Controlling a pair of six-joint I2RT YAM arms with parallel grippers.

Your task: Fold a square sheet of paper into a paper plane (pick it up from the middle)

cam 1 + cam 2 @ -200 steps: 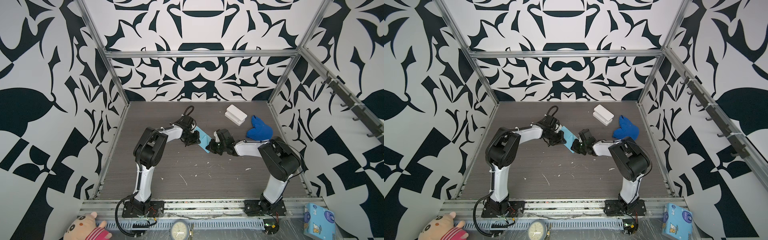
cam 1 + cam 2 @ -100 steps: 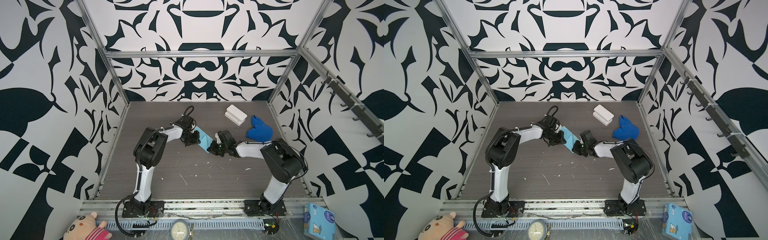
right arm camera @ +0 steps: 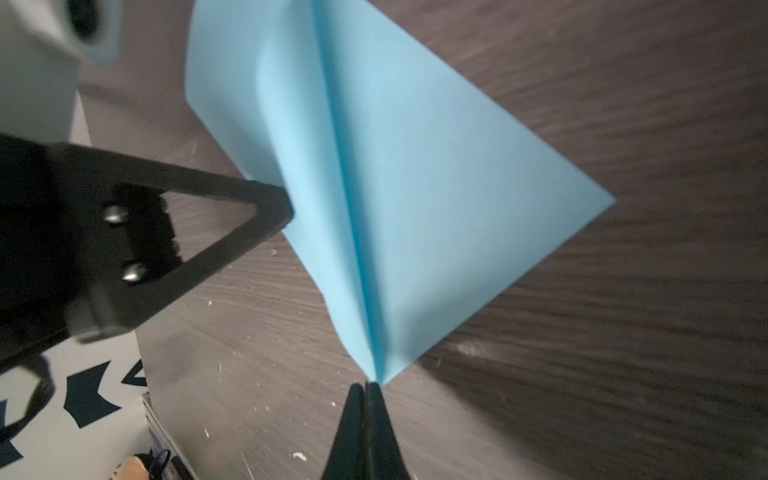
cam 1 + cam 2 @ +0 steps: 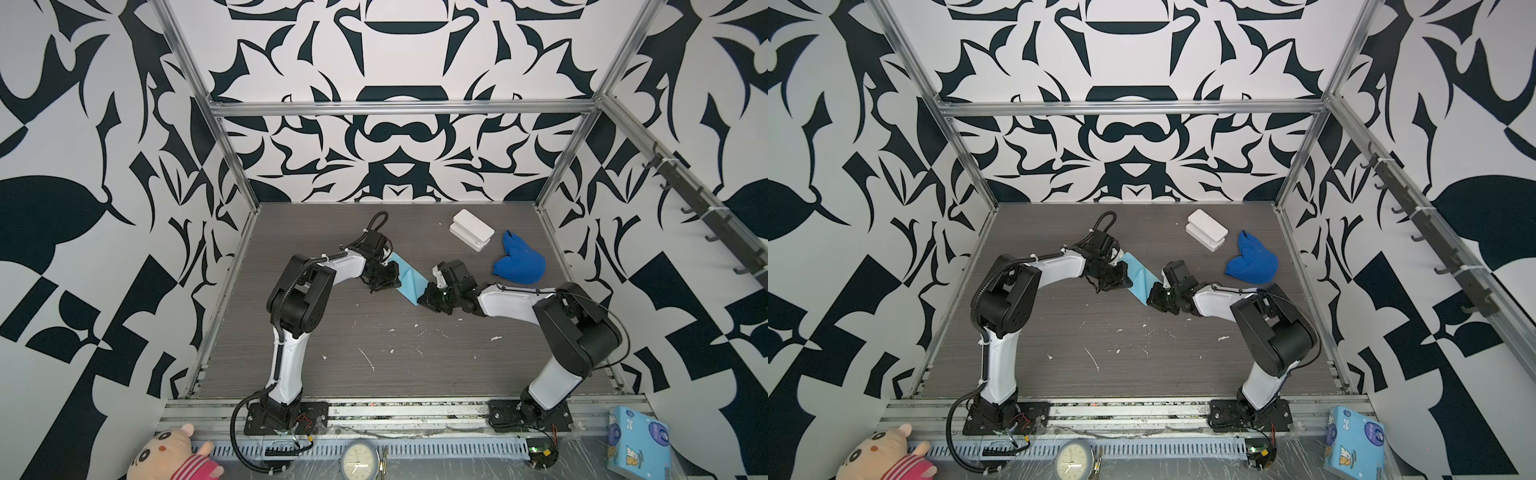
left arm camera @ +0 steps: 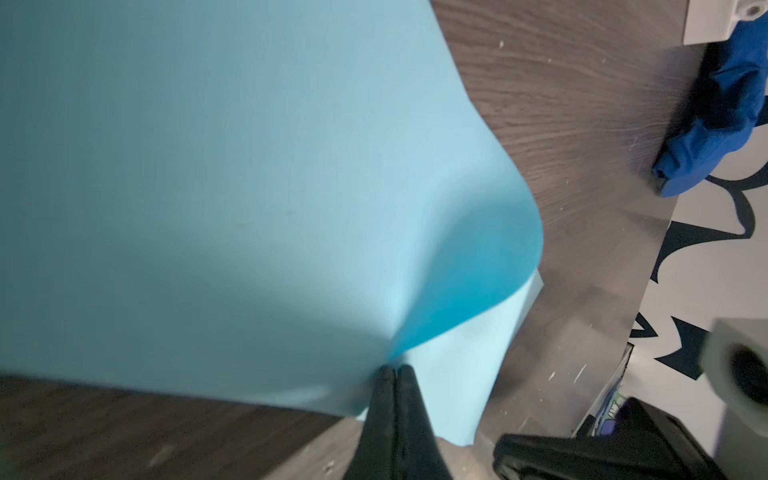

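Light-blue sheet of paper (image 5: 208,166), bulging above grey table (image 5: 561,124), left gripper (image 5: 392,372) pinching its edge, royal-blue cloth (image 5: 715,116) beyond

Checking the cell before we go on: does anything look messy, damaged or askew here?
White scraps litter the table between the arms. The light-blue sheet, pinched by the left claw and right claw, bulges unevenly near the left one.

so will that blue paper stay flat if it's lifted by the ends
Probably not: the sheet of paper looks floppy, bowing and curling between the left pincer and right pincer. Likely very light, since two tip pinches hold it. Its centre ridge suggests it creases easily.
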